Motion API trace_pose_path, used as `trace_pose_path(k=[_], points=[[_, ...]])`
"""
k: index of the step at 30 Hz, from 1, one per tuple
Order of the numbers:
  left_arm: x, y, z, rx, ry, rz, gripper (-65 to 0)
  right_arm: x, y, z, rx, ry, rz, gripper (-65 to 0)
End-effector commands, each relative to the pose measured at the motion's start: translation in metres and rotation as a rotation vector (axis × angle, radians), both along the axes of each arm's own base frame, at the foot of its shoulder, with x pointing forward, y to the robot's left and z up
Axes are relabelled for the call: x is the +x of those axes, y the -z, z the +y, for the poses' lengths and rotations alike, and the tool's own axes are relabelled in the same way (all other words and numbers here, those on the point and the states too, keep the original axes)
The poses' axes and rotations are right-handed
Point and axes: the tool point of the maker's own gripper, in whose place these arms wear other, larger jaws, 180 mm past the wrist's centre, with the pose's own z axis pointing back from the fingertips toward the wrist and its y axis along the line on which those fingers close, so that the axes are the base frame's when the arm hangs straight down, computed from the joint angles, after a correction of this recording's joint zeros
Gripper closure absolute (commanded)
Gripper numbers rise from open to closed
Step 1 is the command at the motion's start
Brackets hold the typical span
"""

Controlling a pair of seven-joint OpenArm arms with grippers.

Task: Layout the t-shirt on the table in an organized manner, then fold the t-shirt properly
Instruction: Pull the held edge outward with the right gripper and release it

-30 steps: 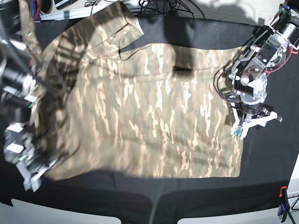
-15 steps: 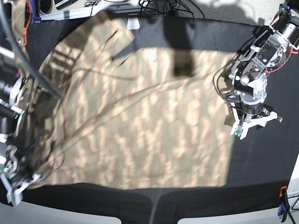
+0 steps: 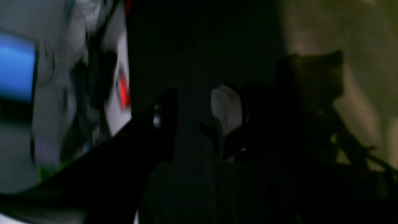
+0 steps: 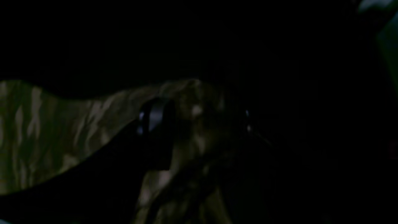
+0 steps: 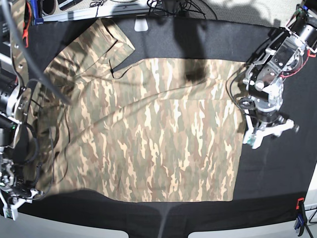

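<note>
Across the black table (image 5: 277, 198) the camo t-shirt (image 5: 153, 134) lies mostly spread, body flat w/ hem toward my left arm, one sleeve (image 5: 106, 44) angled off at the far corner. We're in layout, I reckon, not folding yet: the edge on my right arm's side looks bunched and lifted, not flat.

Right gripper (image 4: 192, 124) sits at that corner; wrist cam is v. dark, but camo cloth shows between the jaws, so I read it as letting go of the shirt's edge. Base view has it low at the near corner, partly cut off by the frame.

Left gripper (image 5: 255, 136) hangs just off the shirt's hem, over bare table. Wrist cam shows jaws apart, nothing between, white pad (image 3: 226, 107) visible, cloth off to the side.

Next, as I see it: finish letting that corner go, then deal w/ the sleeve.
</note>
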Motion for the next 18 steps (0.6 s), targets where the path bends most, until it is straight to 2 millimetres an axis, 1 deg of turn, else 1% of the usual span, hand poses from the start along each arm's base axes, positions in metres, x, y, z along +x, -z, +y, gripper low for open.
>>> trace_pose_path(k=[1,4,6,8,10,12,15,18], points=[[0.01,-0.017,0.001,0.017,0.023,-0.049,-20.4,0.01,-0.036,-0.011,-0.006,-0.01,-0.08,-27.6],[0.009,-0.015,-0.005,0.065,0.082,-0.038,-20.3,0.006,-0.042,-0.004,0.016,-0.134,-0.067,-27.6],[0.007,-0.019,-0.006,0.118,0.106,-0.067,-20.0,0.001,-0.052,-0.002,0.035,-0.202,-0.075,-27.5],[0.001,-0.026,-0.01,0.175,0.154,-0.106,-20.0,-0.006,-0.061,0.001,0.073,-0.254,-0.08,-27.5],[-0.011,-0.032,-0.017,0.183,0.209,-0.13,-20.0,-0.013,-0.066,0.003,0.085,-0.297,-0.086,-27.5],[-0.026,-0.037,-0.02,0.178,0.252,-0.132,-20.0,-0.023,-0.064,0.001,0.069,-0.308,-0.074,-27.5],[-0.052,-0.042,-0.018,0.182,0.302,-0.109,-20.0,-0.041,-0.051,0.001,0.013,-0.335,-0.028,-27.5],[-0.078,-0.036,-0.01,0.174,0.319,-0.034,-20.0,-0.062,-0.033,0.01,-0.054,-0.38,0.034,-27.5]])
